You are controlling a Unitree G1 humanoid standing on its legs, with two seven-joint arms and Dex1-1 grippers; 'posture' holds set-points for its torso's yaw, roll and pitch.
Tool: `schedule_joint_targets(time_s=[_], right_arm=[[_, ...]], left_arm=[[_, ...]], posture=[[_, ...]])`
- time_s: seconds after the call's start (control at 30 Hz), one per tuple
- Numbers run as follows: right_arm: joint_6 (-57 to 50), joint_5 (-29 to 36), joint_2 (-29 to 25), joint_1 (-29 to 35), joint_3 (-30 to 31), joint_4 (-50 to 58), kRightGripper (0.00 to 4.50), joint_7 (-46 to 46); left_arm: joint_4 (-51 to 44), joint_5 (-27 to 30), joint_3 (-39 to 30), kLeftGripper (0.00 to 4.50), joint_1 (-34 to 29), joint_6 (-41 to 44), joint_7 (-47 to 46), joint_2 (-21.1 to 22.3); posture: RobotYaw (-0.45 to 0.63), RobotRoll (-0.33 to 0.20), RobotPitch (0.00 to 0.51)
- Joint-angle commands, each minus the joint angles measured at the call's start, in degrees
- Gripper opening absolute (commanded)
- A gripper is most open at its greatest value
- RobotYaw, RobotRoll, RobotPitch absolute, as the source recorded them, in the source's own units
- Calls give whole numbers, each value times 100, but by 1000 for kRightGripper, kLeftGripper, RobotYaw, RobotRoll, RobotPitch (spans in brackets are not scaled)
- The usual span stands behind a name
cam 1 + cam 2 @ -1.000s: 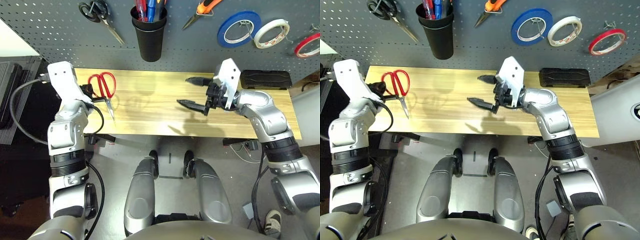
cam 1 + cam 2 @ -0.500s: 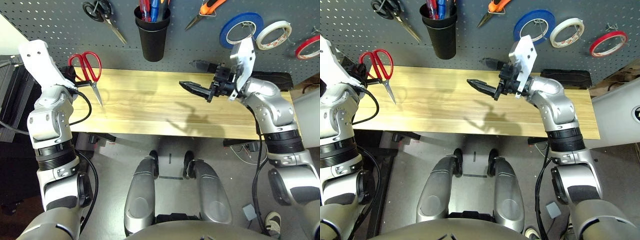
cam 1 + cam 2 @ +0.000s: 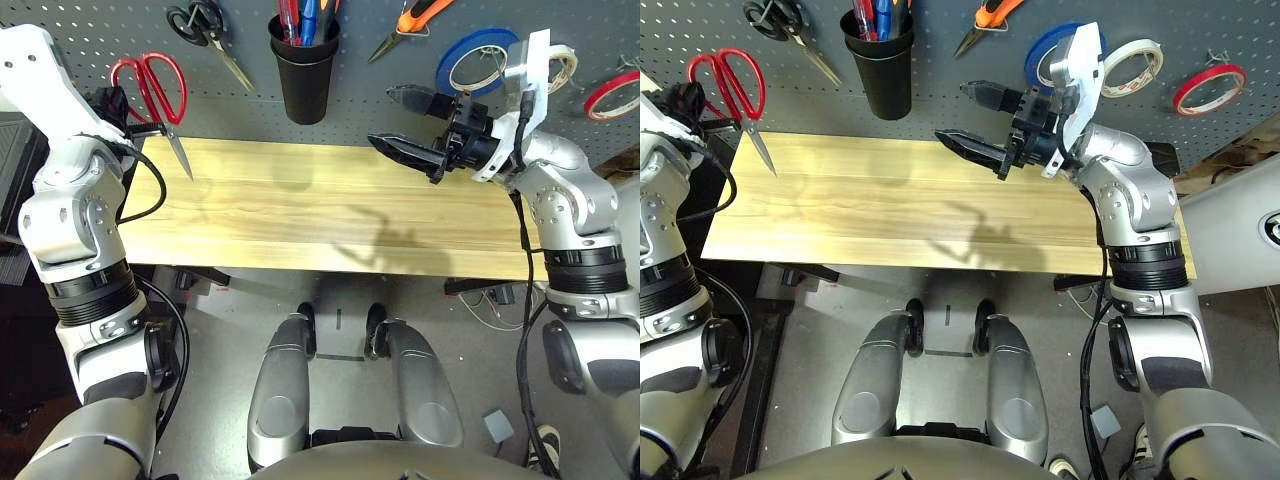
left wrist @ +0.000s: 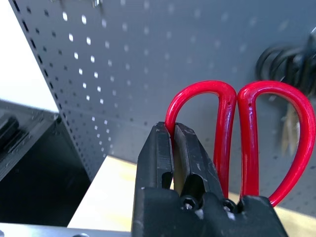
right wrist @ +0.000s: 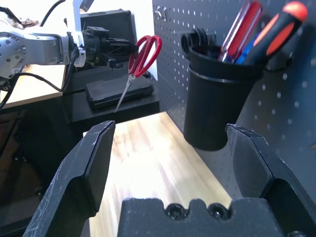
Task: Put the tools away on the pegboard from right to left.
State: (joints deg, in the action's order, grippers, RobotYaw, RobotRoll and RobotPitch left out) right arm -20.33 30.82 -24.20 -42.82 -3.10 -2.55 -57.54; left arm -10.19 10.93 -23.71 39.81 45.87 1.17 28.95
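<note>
Left eye view: on the pegboard [image 3: 90,40] I already have the red tape ring [image 3: 612,95], the orange-handled pliers [image 3: 405,20] and the red-handled screwdriver [image 3: 289,14] in the black cup [image 3: 301,72]. I judge only the red-handled scissors [image 3: 150,90] remain. My left gripper [image 4: 173,148] is clenched on one handle loop, blades hanging down, raised off the wooden table [image 3: 300,210] and close in front of the board, beside the hanging black-handled scissors [image 3: 200,30]. My right gripper [image 3: 405,125] hovers above the table, fingers spread, holding nothing, pointing across toward the cup.
</note>
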Motion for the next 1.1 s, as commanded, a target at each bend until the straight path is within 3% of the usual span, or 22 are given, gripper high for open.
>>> schedule_joint_targets(time_s=[0.03, 0.67, 1.1], right_arm=[[105, 77, -79, -122, -139, -17, 4500, -52], [201, 297, -269, -575, -367, -135, 4500, -273], [233, 316, -334, -701, -352, -193, 4500, -306]], left_arm=[[-181, 36, -132, 12, -10, -390, 19, 38], [-89, 322, 72, 12, 77, -1376, 207, -139], [795, 84, 510, 12, 215, -2004, 111, -445]], posture=[[68, 0, 243], [51, 0, 225], [21, 0, 219]])
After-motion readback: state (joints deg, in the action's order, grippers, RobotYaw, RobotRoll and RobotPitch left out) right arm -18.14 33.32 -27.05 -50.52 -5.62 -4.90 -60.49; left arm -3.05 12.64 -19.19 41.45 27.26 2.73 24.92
